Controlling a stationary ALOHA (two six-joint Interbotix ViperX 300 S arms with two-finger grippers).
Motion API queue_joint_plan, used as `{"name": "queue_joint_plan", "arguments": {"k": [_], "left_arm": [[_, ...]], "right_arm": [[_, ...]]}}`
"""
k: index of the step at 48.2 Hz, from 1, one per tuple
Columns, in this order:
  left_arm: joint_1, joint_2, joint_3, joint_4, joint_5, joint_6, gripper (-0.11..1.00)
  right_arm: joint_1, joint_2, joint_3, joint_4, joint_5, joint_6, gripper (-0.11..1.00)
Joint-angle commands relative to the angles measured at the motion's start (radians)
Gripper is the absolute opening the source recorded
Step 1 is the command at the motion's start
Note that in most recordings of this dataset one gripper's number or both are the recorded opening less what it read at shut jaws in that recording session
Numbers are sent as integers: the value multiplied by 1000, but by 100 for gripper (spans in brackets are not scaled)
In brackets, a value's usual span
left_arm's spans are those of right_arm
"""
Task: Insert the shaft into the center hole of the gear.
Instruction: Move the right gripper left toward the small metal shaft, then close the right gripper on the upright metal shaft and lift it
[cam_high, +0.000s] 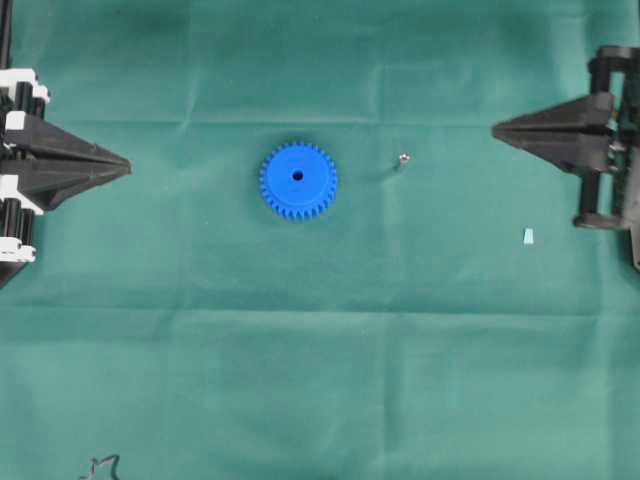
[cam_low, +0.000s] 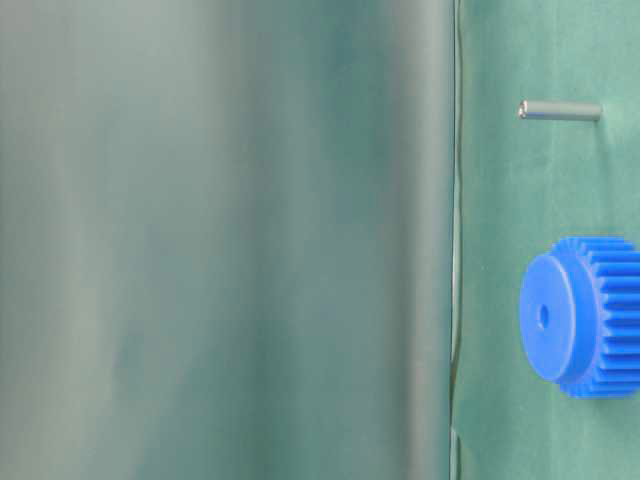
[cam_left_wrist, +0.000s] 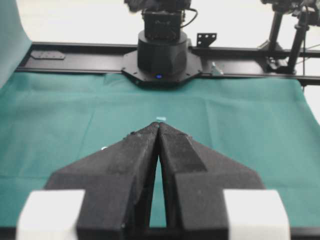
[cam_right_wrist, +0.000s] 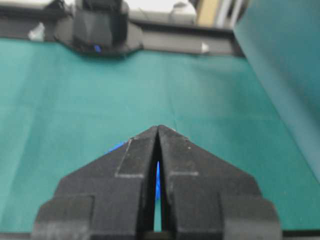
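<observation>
- Overhead view: the bright blue toothed plastic gear (cam_high: 298, 180) lay flat on the green cloth-covered worktop (cam_high: 320, 350), just left of the frame's middle, its small dark center hole (cam_high: 297, 175) facing up.
- The thin silvery-grey metal shaft (cam_high: 402, 159) stood right of the gear, apart from it and held by nothing.
- A small pale-blue chip (cam_high: 527, 236) lay toward the right edge.
- The left claw (cam_high: 128, 166) sat at the left edge and the right claw (cam_high: 494, 128) at the upper right; both were pressed shut, empty, and well away from the parts.
- Table-level view: this picture was turned sideways; the shaft (cam_low: 560, 111) appeared at upper right, the gear (cam_low: 585, 316) at lower right with its center hole (cam_low: 543, 316) visible.
- Left wrist view: the left claw (cam_left_wrist: 158, 125) was closed tip to tip over bare cloth.
- Right wrist view: the right claw (cam_right_wrist: 158, 127) was likewise closed, a sliver of the gear (cam_right_wrist: 116, 146) showing beside it.
</observation>
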Motion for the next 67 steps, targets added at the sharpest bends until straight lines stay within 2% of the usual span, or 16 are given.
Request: {"name": "queue_joint_plan", "arguments": {"k": [1, 5, 14, 17, 18, 23, 33, 40, 50, 56, 60, 67], "left_arm": [[-3, 6, -26, 3, -5, 2, 0], [-3, 6, -26, 3, -3, 0, 0], [-3, 6, -25, 3, -3, -2, 0], [-3, 8, -25, 3, -3, -2, 0], [-3, 8, -25, 3, -3, -2, 0], [-3, 12, -25, 2, -2, -2, 0], [-3, 14, -23, 3, 3, -2, 0], [-3, 14, -23, 3, 8, -2, 0], [-3, 14, -25, 3, 17, -2, 0], [-3, 14, -23, 3, 17, -2, 0], [-3, 14, -25, 3, 21, -2, 0], [-3, 14, -25, 3, 23, -2, 0]], "right_arm": [[-17, 66, -43, 3, -5, 3, 4], [-40, 146, -64, 9, -5, 8, 16], [-72, 334, -112, 17, -8, 9, 73], [-74, 402, -124, 17, -11, 9, 88], [-75, 422, -127, 17, -12, 9, 90], [-81, 512, -132, 32, -38, 12, 81], [-83, 644, -123, 84, -117, 14, 82], [-83, 692, -117, 104, -164, 15, 82], [-83, 744, -126, 114, -172, 15, 81], [-83, 752, -127, 121, -175, 15, 77], [-83, 752, -129, 118, -175, 9, 67], [-83, 753, -129, 115, -175, 8, 30]]}}
